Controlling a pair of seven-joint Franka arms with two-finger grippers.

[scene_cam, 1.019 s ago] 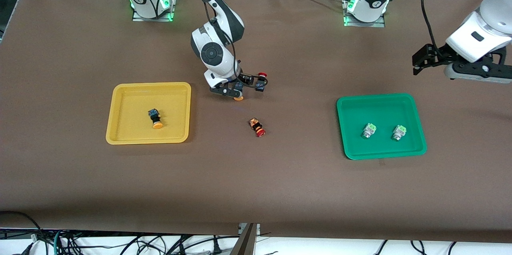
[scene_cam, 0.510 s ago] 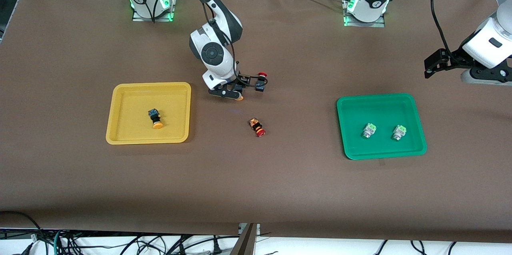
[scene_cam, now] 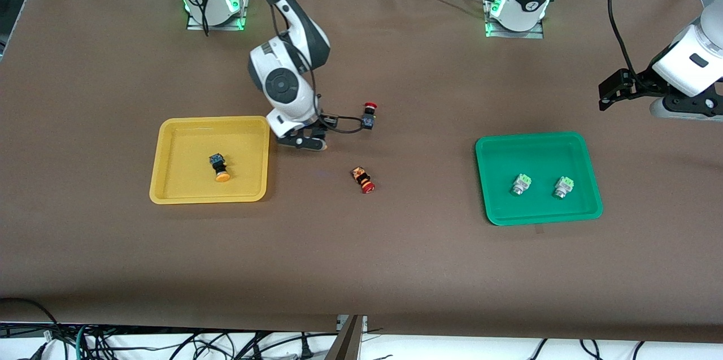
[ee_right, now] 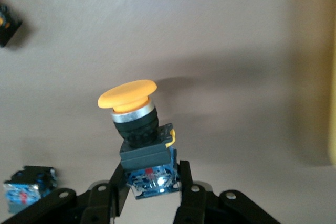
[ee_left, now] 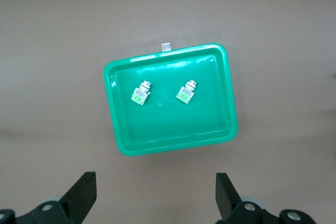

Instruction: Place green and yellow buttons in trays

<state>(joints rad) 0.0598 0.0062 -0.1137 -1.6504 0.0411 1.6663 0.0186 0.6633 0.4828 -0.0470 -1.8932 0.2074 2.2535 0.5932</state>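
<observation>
The last yellow button is on its way to its tray, by my reckoning. The right gripper [scene_cam: 308,143] is clamped on the black body of an orange-yellow-capped push-button switch [ee_right: 137,132], cap pointing away from the wrist, and it hangs over the brown counter [scene_cam: 395,258] just beside the shallow yellow plastic tray [scene_cam: 164,193], at the tray's edge toward the left arm's end. Inside that tray lies the other orange-capped black switch [scene_cam: 218,167]. The next move looks like a short carry over the tray's rim, then a lowering and a release clear of the switch already there.

The shallow green plastic tray [ee_left: 122,142] already holds both pale green, silver-bodied switches [ee_left: 139,93] [ee_left: 186,91], side by side. The left gripper [ee_left: 156,196] waits with its fingers spread wide and nothing between them, up in the air near that tray.

Two red-capped black switches [scene_cam: 369,113] [scene_cam: 363,178] sit on the counter between the trays, not part of the job.
</observation>
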